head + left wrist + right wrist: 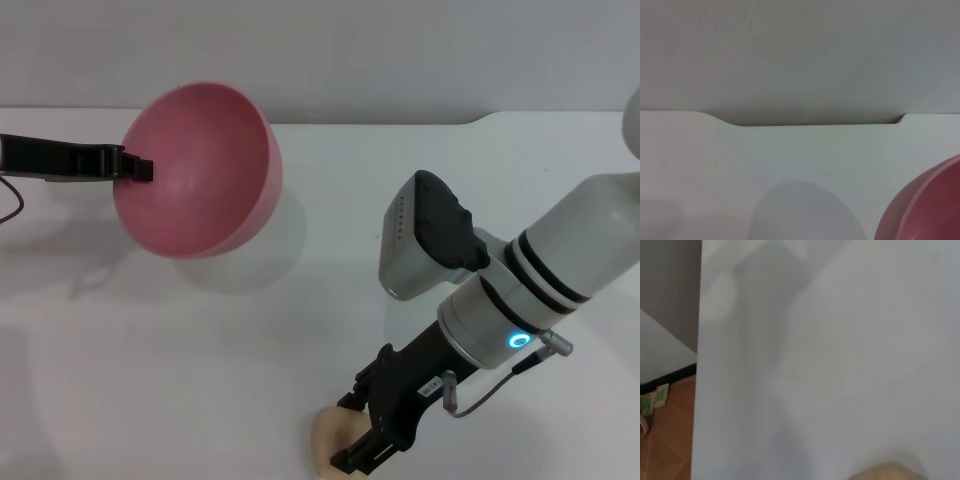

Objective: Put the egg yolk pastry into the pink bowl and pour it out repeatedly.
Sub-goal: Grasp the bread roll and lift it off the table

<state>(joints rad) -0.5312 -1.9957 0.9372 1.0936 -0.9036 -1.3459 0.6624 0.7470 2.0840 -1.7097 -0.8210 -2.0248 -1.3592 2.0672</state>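
Pink bowl (200,170): round, deep, glossy, nothing inside. Lifted off the counter, tipped on its side, opening facing up and left.

Pastry (330,435): pale tan lump, low on the counter's near edge, well apart from bowl.

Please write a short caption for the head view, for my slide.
Left gripper holds the tilted, empty pink bowl by its rim; right gripper is at the egg yolk pastry.

Right arm (560,260), right of frame: white-grey tube, black bands, glowing blue ring, grey-and-black camera box (430,235), thin grey cable, black right gripper (375,440). Left gripper (120,165), upper left: black, thin dark wire.
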